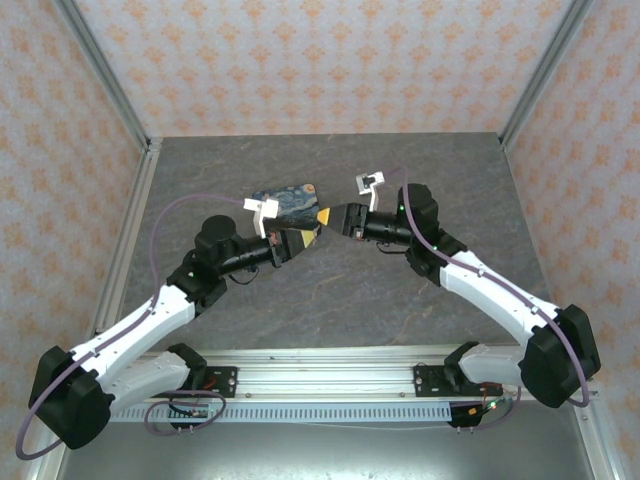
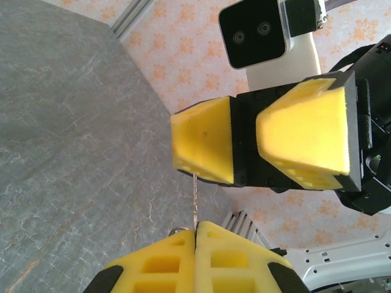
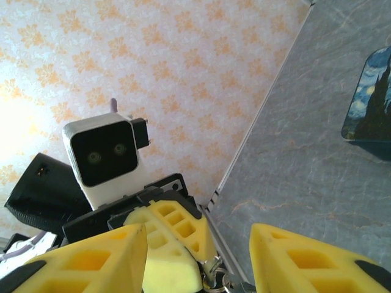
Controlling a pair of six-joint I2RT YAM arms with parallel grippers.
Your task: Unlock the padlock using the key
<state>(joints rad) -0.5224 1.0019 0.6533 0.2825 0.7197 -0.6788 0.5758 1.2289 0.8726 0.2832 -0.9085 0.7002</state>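
Note:
My left gripper [image 1: 306,236] [image 2: 196,227] is shut on the key [image 2: 195,201]. The thin silver blade sticks out past the yellow fingertips, and a key ring [image 2: 177,231] shows beside them. The blade's tip reaches the underside of one of the right gripper's fingers [image 2: 204,143]. My right gripper [image 1: 330,217] [image 3: 198,231] faces the left one tip to tip above the table, open, its yellow fingers half spread beside the left fingertips [image 3: 174,241] and the key's metal [image 3: 214,271]. The padlock is hidden or out of view.
A blue swirl-painted tin [image 1: 290,203] [image 3: 369,101] lies flat on the grey table [image 1: 330,300] just behind the two grippers. Patterned walls with metal corner posts [image 1: 110,80] enclose the table on three sides.

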